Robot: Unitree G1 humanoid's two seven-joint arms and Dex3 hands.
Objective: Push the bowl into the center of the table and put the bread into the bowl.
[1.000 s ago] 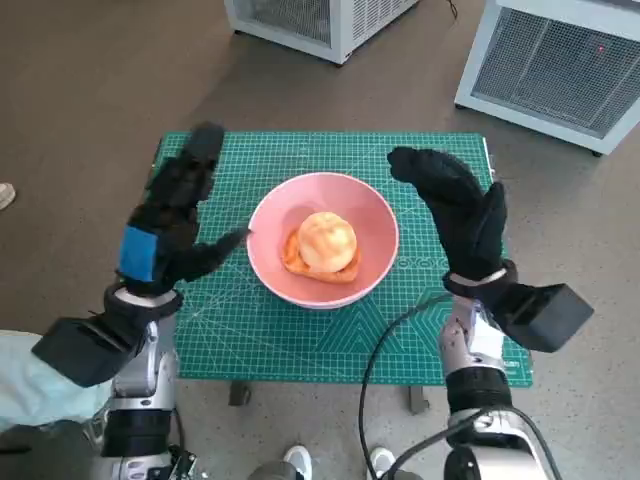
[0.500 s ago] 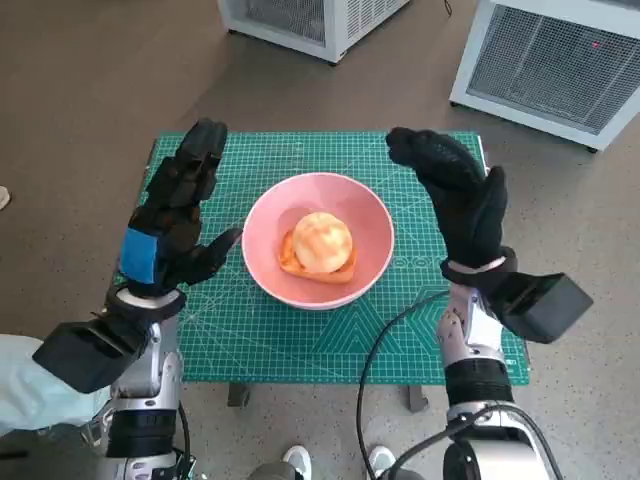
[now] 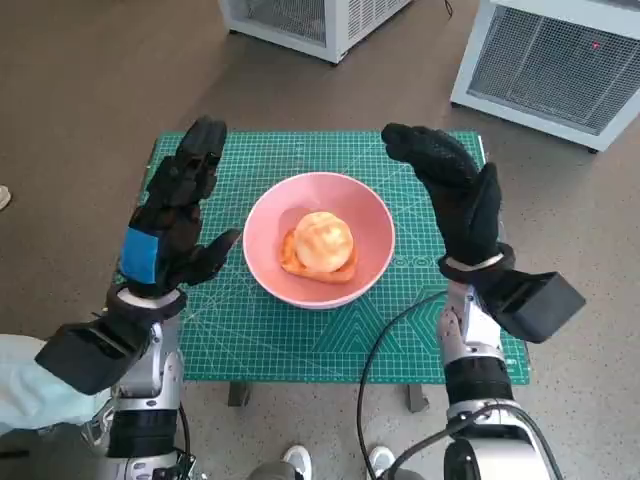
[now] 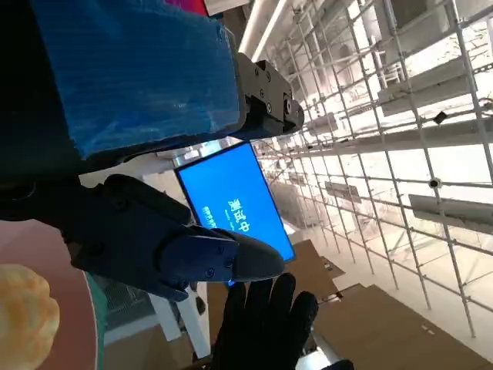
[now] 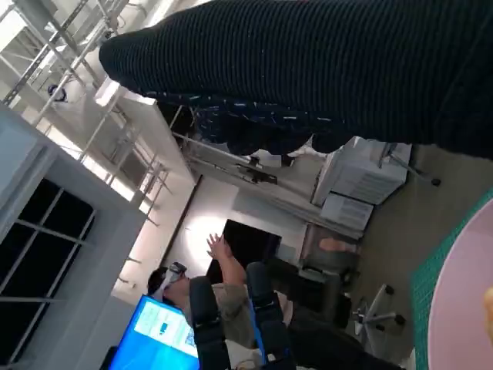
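A pink bowl (image 3: 270, 262) sits at the middle of the green cutting mat (image 3: 300, 345), and a golden round bread (image 3: 322, 240) lies inside it. My left hand (image 3: 172, 215) is raised beside the bowl's left side, fingers spread, holding nothing. My right hand (image 3: 455, 200) stands upright to the bowl's right, fingers apart and empty. In the left wrist view the bread (image 4: 23, 324) and the bowl's rim (image 4: 46, 247) show at one corner, with the gloved right hand (image 4: 266, 324) beyond. A sliver of the bowl (image 5: 462, 308) edges the right wrist view.
Two white slatted units (image 3: 560, 60) stand on the floor beyond the table, one (image 3: 320, 15) at the back middle. A black cable (image 3: 385, 345) hangs off the table's front edge. A person with a raised hand (image 5: 223, 281) sits in the right wrist view.
Both hands have lifted slightly. The bowl and bread stay where they were; the camera shifted a bit.
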